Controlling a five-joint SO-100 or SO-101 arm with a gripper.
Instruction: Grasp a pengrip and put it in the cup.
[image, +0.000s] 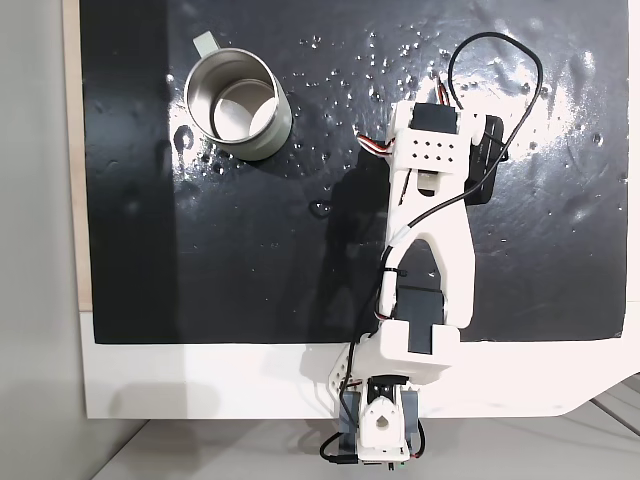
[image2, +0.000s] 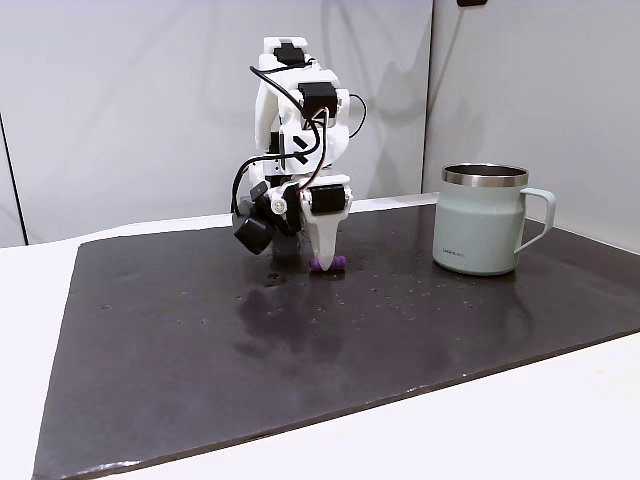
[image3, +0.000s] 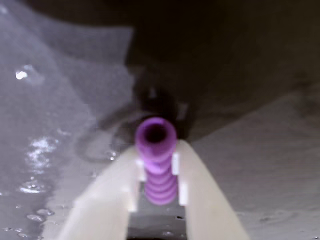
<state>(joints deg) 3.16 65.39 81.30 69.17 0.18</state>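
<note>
You find no text, label, brand, number or sign that can be read in any of the views.
</note>
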